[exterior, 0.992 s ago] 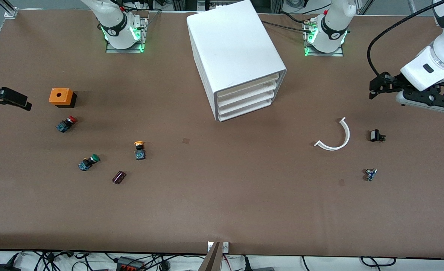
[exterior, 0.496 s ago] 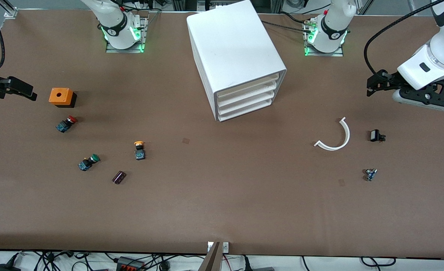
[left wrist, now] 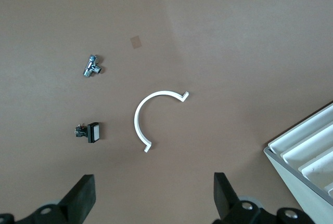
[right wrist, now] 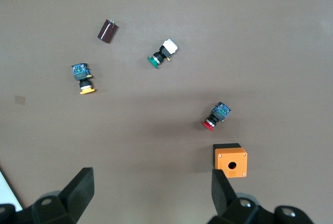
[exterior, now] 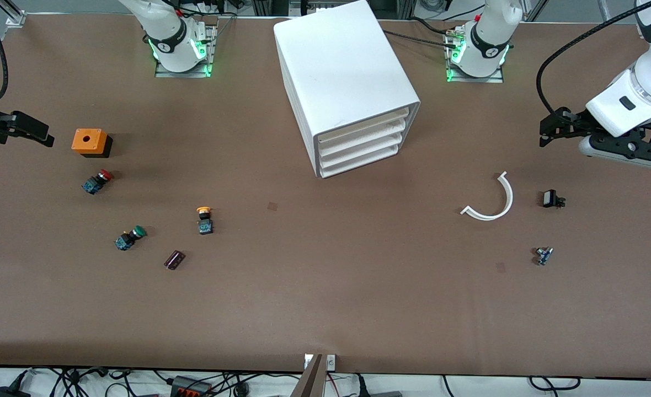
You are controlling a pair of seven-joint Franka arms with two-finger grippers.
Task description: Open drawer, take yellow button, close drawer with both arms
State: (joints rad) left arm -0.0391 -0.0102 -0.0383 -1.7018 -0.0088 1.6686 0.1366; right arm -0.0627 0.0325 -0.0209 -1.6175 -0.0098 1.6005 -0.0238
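Small repositioning only in the last second: your left gripper [exterior: 549, 131] drifted slightly up and back, and hangs over bare counter [exterior: 325, 286] toward the left arm's end of the big white box-shaped cabinet [exterior: 343, 82]. Your right gripper [exterior: 38, 132] has come in from the counter's edge and sits just beside the orange square box with a hole [exterior: 89, 141], toward the right arm's end of the cabinet. Both grippers' fingers are spread wide and empty per the wrist views.

All four shallow white plastic drawers [exterior: 359, 142] on the cabinet front look pushed in; none touched yet. The orange-yellow-capped push button with black-and-blue body [exterior: 204, 219] lies on the counter, nearer the front camera than the cabinet and toward the right arm's end, well apart from it. It's out on the counter, not in a drawer.

My read: you're at the very start, both arms only staging. Left arm looks better placed for the drawer pull, right for the button.
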